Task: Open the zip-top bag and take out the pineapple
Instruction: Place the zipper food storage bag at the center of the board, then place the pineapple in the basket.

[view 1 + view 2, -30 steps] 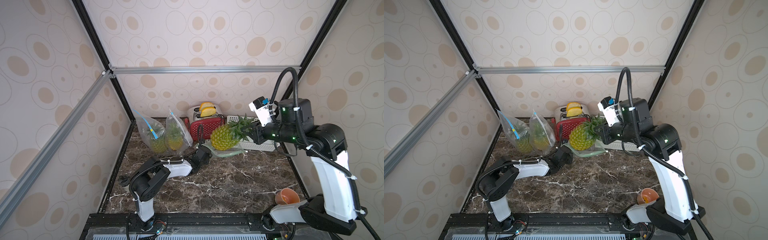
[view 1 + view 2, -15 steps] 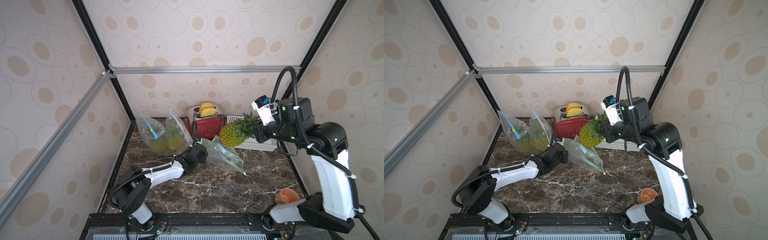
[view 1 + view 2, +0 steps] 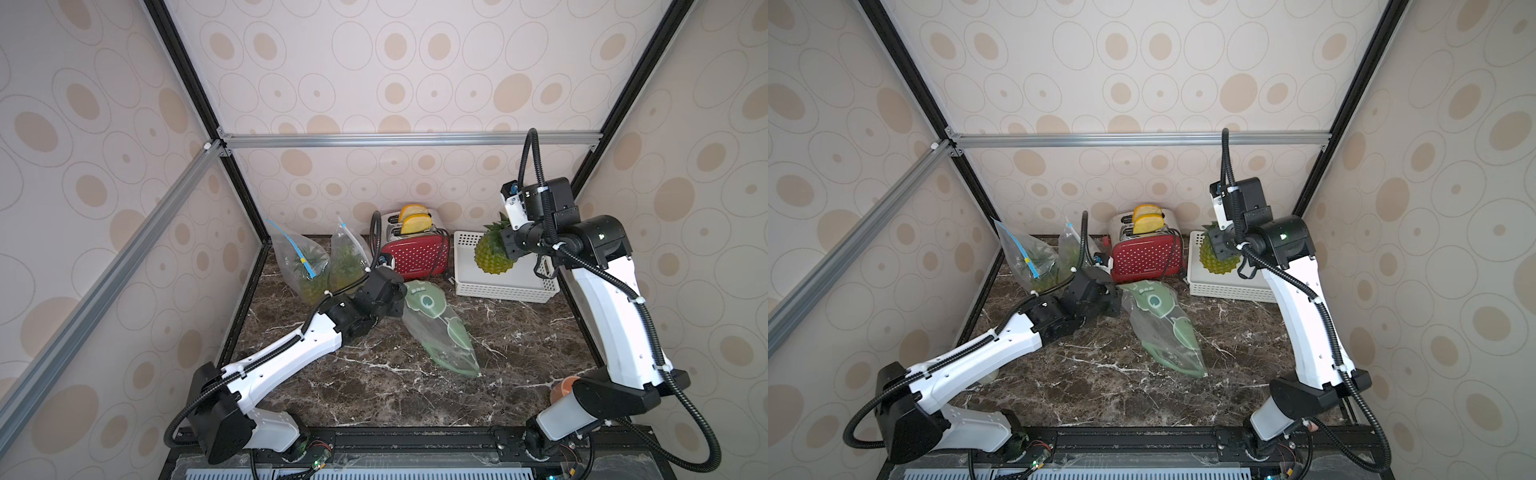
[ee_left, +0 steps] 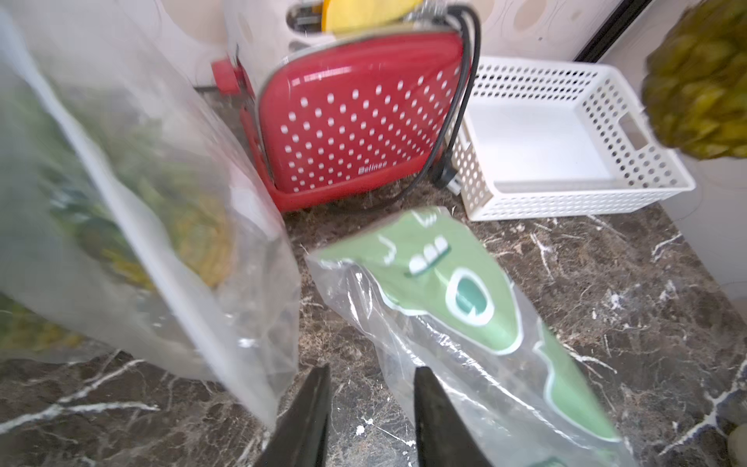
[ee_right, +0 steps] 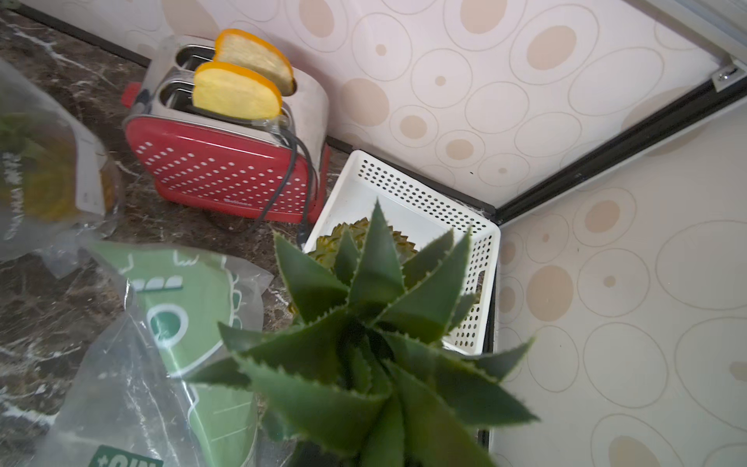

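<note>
While right tool (image 3: 509, 246) grips pineapple (image 3: 491, 258) by the crown above basket (image 3: 498, 291) — left tool (image 4: 370, 368) parted beside empty zip-top bag (image 3: 437, 329) — removal looks done, next likely a gentle set-down.

Top views look down from front; wrist views (close) share toaster (image 4: 355, 121).

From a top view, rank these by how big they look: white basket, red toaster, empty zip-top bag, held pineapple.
1. white basket
2. red toaster and empty zip-top bag: look about alike, not ranked
3. pineapple: smallest, even though it is raised nearer the camera
</note>
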`<state>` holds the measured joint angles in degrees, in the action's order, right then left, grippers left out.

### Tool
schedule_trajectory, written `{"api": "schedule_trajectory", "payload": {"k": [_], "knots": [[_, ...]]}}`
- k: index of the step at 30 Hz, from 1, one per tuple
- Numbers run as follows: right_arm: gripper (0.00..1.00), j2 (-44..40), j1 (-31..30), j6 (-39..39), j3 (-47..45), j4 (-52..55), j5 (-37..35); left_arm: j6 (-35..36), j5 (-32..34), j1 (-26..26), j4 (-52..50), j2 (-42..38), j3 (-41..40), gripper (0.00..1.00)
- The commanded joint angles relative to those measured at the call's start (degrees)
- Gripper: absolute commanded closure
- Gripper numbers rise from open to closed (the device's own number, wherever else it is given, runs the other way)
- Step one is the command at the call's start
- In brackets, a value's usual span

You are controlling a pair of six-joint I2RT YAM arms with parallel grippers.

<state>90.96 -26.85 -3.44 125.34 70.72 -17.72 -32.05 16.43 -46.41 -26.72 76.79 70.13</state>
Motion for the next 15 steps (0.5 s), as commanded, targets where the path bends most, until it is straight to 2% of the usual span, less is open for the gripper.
{"api": "schedule_trajectory", "payload": {"k": [1,6,15], "knots": [[1.00,1.42,2.64,1.43,-1.82,-10.31,0.05,0.88,3.54,-0.17,-7.49,-2.13,1.68,0.60],[1.00,5.89,7.37,0.77,-3.27,-13.82,4.91,1.38,3.01,-0.17,-6.58,-3.83,1.32,0.58],[1.00,16.89,11.27,-0.75,2.57,-13.30,10.82,0.68,3.49,-0.17,-4.30,-7.15,-1.87,0.56]]}}
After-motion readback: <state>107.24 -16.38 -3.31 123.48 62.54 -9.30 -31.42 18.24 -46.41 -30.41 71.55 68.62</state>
